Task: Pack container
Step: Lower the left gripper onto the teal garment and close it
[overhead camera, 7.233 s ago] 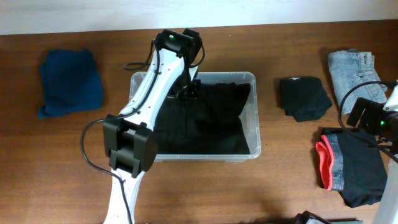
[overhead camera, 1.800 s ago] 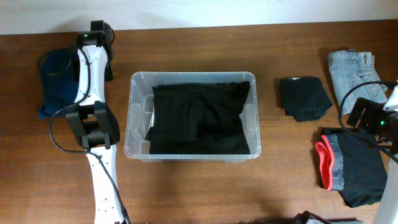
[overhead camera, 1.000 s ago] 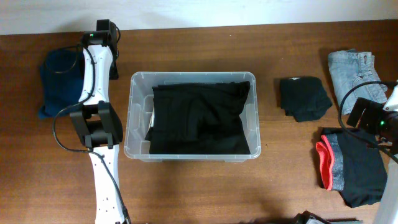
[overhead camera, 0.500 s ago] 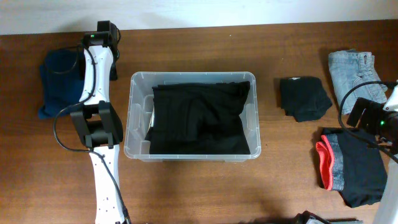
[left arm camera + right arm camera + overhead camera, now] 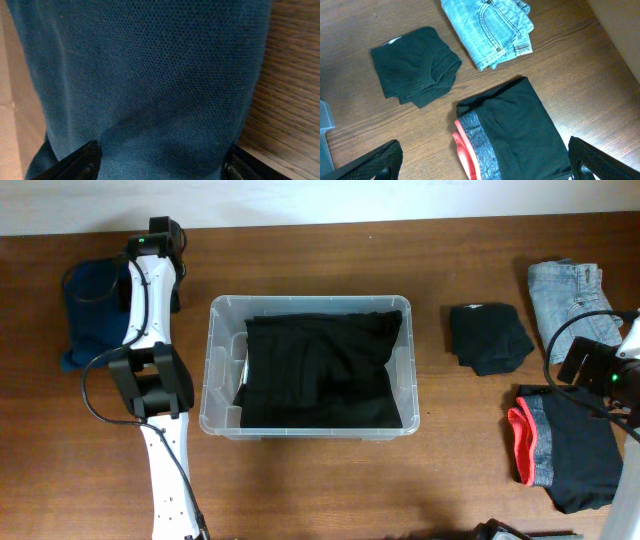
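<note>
blue garment: folded dark blue knit cloth (image 5: 92,315), upper left of the overhead frame, flat on the worktop (image 5: 330,480); it fills nearly the whole left wrist view
left arm: white with black joints, runs from the bottom edge up the left side, between the blue garment and the container; its wrist end sits over the garment's right edge
left tool (image 5: 160,165): fingers stand well apart at the lower left and lower right corners of the wrist view, blue cloth spanning the gap; cloth looks flat, not bunched, nothing gripped; cannot tell if the fingertips touch it
container (image 5: 213,370): clear plastic tub, centre of the overhead frame, upright on the worktop, near the left arm but apart from it
container contents: black folded garment (image 5: 320,370), covers most of the base, a bare strip along the left wall
small black garment (image 5: 488,337): folded, right of the container, well apart from it
denim garment (image 5: 568,292): light blue, folded, upper right, just beside the small black one
black shorts (image 5: 572,448): lower right, grey waistband with a coral edge on the left side
right tool (image 5: 480,160): fingers spread fully wide at the lower corners of its wrist view, holding nothing, raised above the black shorts near the right edge
</note>
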Tool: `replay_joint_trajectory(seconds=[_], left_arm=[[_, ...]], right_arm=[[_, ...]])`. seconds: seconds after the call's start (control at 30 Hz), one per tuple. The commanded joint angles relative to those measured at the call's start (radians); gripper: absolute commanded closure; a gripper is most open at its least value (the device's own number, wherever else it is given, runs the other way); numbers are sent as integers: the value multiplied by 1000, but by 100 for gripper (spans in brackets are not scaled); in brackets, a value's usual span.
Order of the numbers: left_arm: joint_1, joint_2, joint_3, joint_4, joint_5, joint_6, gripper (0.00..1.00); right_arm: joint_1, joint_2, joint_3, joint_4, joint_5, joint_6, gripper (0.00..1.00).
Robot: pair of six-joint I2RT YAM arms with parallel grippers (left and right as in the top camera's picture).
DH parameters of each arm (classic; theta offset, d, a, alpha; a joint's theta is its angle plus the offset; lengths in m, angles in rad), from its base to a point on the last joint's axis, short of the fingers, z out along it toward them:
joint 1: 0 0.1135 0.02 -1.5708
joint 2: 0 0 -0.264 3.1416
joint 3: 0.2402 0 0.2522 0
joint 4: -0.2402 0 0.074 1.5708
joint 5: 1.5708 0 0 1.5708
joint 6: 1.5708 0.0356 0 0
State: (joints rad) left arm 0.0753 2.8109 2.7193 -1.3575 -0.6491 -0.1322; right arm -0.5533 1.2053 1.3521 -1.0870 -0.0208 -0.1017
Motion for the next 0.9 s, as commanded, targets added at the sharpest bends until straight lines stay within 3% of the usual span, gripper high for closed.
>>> replay_joint_trajectory(seconds=[0.0,0.87], left_arm=[[13,50,14,-6,-65,-12,25],[32,112,11,10,-145,-13,23]], right_arm=[[-3,-4,10,3,-2,10,2],[-3,-3,10,3,-2,10,2]])
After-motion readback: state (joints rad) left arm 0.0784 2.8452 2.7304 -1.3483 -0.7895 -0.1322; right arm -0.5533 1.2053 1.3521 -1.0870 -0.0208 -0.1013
